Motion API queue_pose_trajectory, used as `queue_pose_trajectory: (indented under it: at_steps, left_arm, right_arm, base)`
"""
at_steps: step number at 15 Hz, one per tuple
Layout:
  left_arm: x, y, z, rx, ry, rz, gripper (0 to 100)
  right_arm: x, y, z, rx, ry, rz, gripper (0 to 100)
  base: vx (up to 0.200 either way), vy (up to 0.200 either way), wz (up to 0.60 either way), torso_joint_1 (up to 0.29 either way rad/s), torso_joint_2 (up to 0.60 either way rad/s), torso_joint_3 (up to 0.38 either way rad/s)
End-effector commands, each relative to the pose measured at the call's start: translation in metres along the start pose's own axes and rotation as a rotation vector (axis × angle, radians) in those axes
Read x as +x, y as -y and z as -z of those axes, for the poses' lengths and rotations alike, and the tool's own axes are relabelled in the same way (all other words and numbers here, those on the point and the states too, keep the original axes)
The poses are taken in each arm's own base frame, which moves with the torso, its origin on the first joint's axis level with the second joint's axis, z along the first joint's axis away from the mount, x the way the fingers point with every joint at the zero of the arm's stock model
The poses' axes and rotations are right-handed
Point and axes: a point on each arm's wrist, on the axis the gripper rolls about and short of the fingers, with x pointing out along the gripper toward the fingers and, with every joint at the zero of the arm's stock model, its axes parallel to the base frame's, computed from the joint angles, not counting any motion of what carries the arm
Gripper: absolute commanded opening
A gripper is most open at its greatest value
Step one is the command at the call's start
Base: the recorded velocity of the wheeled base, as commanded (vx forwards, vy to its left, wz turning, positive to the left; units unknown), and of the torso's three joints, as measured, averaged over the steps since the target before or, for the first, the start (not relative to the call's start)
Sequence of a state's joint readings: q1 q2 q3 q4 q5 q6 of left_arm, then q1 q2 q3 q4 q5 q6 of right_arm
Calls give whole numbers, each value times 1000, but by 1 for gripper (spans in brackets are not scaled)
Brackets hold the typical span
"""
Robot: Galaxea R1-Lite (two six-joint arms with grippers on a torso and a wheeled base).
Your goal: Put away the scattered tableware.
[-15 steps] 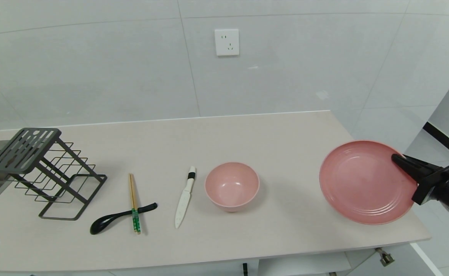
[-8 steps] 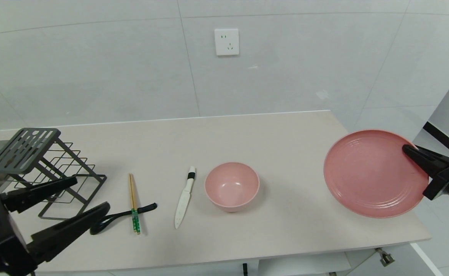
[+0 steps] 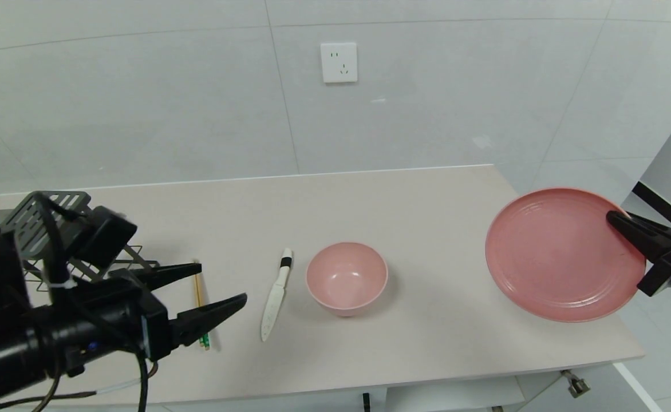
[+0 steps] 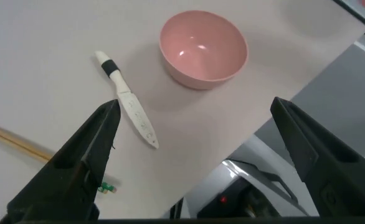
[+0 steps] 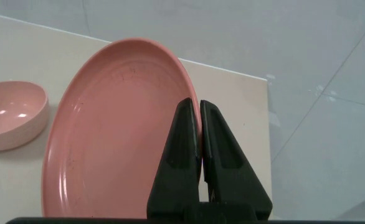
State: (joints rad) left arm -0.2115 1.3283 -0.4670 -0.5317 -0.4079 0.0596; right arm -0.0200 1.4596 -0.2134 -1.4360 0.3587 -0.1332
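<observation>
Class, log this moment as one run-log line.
right tool: shut on plate, tilted | left tool: open, near chopsticks | bowl, knife: on counter

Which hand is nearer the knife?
Left. The left hand is open beside the knife, on its left, above the chopsticks. The right hand is far to the knife's right, past the bowl, shut on the plate.

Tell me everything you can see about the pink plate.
The pink plate is round and shallow, with concentric ridges inside its raised rim, and looks like matte plastic. It is empty and looks intact. The right gripper is shut on its rim, holding it tilted over the right end of the countertop, apparently clear of it. Nothing else touches it.
</observation>
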Motion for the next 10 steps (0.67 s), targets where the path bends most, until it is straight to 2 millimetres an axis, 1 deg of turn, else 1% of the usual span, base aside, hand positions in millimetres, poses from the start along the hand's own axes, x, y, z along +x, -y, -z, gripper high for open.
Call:
queue_pose_trajectory:
  at_steps: [1, 3, 5, 6, 8, 10]
  left_arm:
    - [33, -6, 3, -28, -68, 0, 100]
    - [44, -2, 2, -68, -85, 13, 100]
    - [67, 0, -3, -72, -96, -29, 100]
    - [73, 2, -2, -70, -106, -30, 100]
    - [100, 9, 6, -64, -161, 7, 100]
    - [121, 5, 10, -65, -188, -29, 100]
  right_arm:
    - [0, 0, 0, 0, 0, 0, 0]
    - [1, 0, 1, 1, -4, -1, 0]
    - [2, 0, 3, 4, -12, -2, 0]
    - [2, 0, 3, 5, -14, -2, 0]
    - [2, 0, 4, 6, -15, -2, 0]
    - [3, 0, 4, 7, -18, -3, 0]
  base:
    - [0, 0, 0, 0, 0, 0]
    - [0, 0, 0, 0, 0, 0]
    - [0, 0, 0, 0, 0, 0]
    - [0, 0, 0, 0, 0, 0]
    - [0, 0, 0, 0, 0, 0]
    - [0, 0, 0, 0, 0, 0]
